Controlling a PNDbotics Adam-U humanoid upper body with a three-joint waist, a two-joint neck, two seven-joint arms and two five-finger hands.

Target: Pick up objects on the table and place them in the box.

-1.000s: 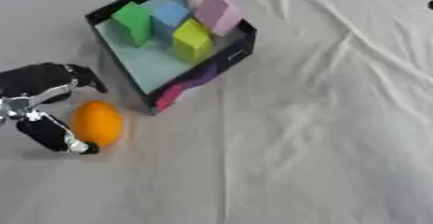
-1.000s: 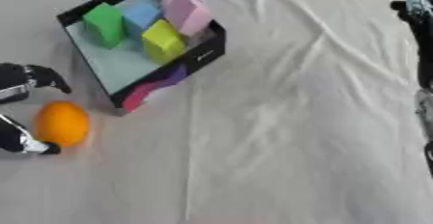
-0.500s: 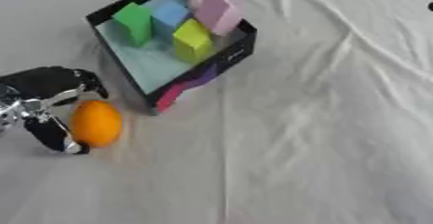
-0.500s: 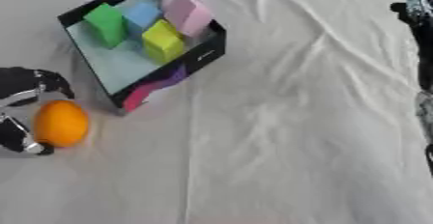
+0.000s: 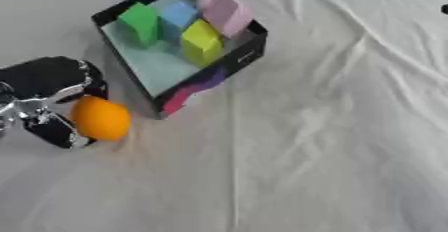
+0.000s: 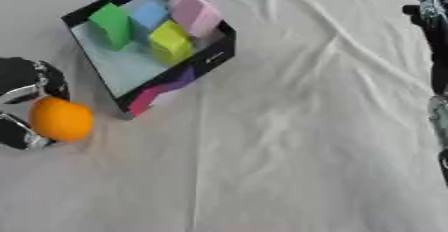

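Left eye view. Black box (image 5: 234,63) w/ pale inner floor sits tilted on the white tablecloth (image 5: 332,141), upper left of centre. Inside: green block (image 5: 140,22), blue block (image 5: 179,16), pink block (image 5: 226,12), yellow block (image 5: 201,41), all bunched toward the box's far side. Orange fruit (image 5: 100,119) lies just beside the box's near-left corner. Left hand (image 5: 44,83) wraps it from the left: dark fingers curled over the top, thumb (image 5: 58,131) under/behind the fruit, so the fingers are closed round the orange. Only a dark speck at the far right edge marks the right arm here.

Right eye view. Same layout, shifted left; the left hand is cut by the frame edge, less of it visible. Right hand (image 6: 430,11) appears only here as more than a speck: upper right corner, dark, w/ the arm running down the right edge. Whether its fingers are spread or curled cannot be told.

Vs. 1.0 s ago: left hand's fingers have closed on the orange; thumb now tucked nearer the fruit. Box, blocks and right arm unchanged.

Pose: left hand low at the left edge, palm toward the box, fruit between fingers and thumb. Right hand is well apart from the box.
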